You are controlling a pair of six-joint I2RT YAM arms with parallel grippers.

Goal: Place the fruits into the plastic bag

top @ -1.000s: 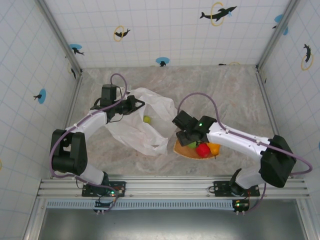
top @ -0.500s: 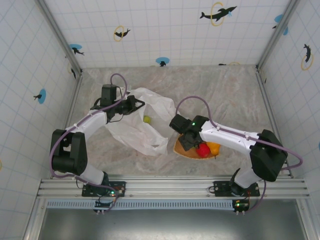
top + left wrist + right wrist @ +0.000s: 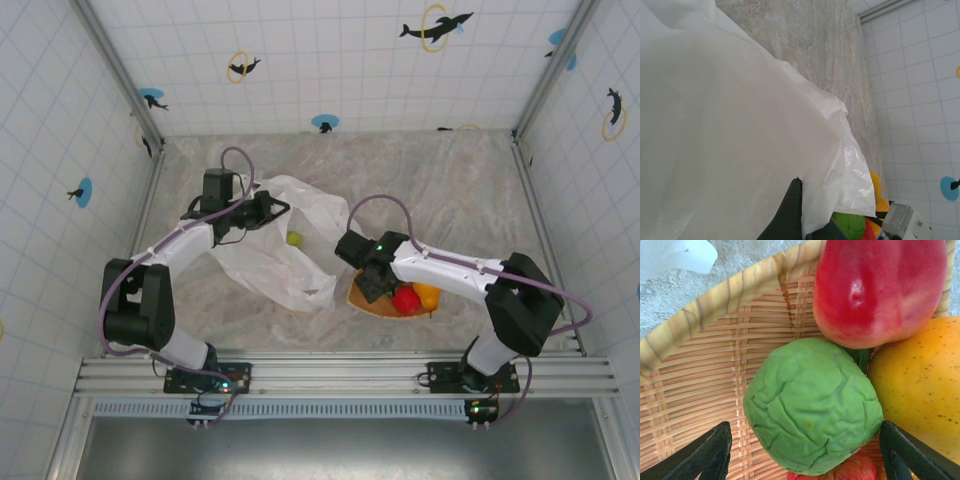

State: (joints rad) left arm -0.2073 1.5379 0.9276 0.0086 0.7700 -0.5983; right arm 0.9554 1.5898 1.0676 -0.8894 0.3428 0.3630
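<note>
My left gripper (image 3: 272, 210) is shut on the rim of the plastic bag (image 3: 275, 255), holding its mouth up; the left wrist view has the white film (image 3: 740, 125) pinched at my dark fingers (image 3: 792, 210). A yellow-green fruit (image 3: 294, 239) lies inside the bag. My right gripper (image 3: 372, 285) is low over the woven tray (image 3: 360, 303), open. In the right wrist view its fingertips (image 3: 715, 450) flank a wrinkled green fruit (image 3: 812, 405) with a small gap. A red fruit (image 3: 880, 290), a yellow-orange one (image 3: 917, 385) and a small red one (image 3: 850, 470) crowd against it.
The tray's woven rim (image 3: 705, 305) curves just beyond the green fruit, with a bag corner (image 3: 675, 255) past it. Tiled walls (image 3: 330, 60) enclose the marbled table (image 3: 450, 180) on three sides. The red (image 3: 405, 300) and orange (image 3: 428, 294) fruits sit right of my right gripper.
My right gripper has shifted down onto the tray, covering the green fruit in the top view. The left arm and the bag have not moved.
</note>
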